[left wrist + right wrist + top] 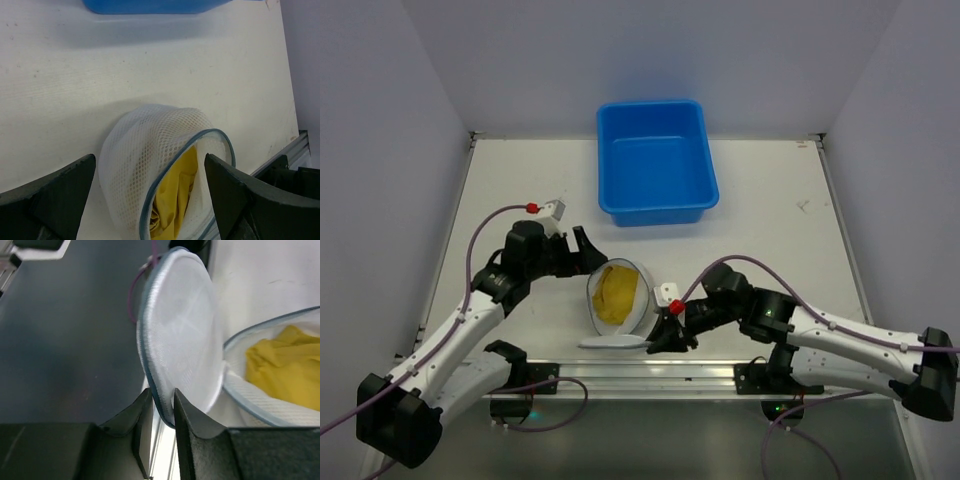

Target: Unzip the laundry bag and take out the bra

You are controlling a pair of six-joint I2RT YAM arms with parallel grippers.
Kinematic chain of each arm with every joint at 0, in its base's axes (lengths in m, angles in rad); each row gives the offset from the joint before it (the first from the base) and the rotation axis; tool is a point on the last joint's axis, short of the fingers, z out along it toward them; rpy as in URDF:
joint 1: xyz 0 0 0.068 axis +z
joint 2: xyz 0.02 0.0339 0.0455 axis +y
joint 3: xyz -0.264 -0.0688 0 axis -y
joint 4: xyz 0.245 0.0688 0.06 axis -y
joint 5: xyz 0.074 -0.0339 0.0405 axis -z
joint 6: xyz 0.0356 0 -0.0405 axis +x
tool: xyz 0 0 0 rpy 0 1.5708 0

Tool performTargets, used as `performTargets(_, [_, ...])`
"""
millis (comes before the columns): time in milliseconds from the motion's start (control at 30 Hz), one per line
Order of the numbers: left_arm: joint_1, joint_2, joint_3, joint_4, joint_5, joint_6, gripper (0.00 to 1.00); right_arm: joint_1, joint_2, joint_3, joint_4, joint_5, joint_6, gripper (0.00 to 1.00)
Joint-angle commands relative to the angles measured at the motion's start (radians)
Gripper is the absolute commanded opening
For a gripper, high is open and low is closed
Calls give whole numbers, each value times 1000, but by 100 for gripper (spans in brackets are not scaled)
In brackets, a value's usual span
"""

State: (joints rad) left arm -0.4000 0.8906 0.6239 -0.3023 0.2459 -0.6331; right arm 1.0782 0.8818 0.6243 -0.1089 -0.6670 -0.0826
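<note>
While the laundry bag (pixel 140 150) lies unzipped on its side at the near middle of the table (pixel 520 190), the mustard-yellow bra (pixel 175 200) bunched inside its open mouth, we see the left gripper (pixel 150 159) spread wide on its far-left side, one finger outside the mesh drum and the other over its open mouth. The right gripper (pixel 162 395) has its jaws almost together at the table's near edge, with the rim of the bag's round end panel (pixel 182 335) between them. We cannot tell whether they pinch it.
</note>
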Motion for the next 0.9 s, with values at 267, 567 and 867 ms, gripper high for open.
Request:
performTargets(267, [6, -2, -16, -8, 121, 90, 88, 83, 103, 112, -97, 79, -43, 42])
performTargets(567, [6, 16, -49, 9, 116, 107, 84, 81, 69, 153, -109, -123, -6, 79])
performTargets(867, [6, 18, -76, 37, 112, 107, 60, 80, 253, 207, -8, 256, 207, 85])
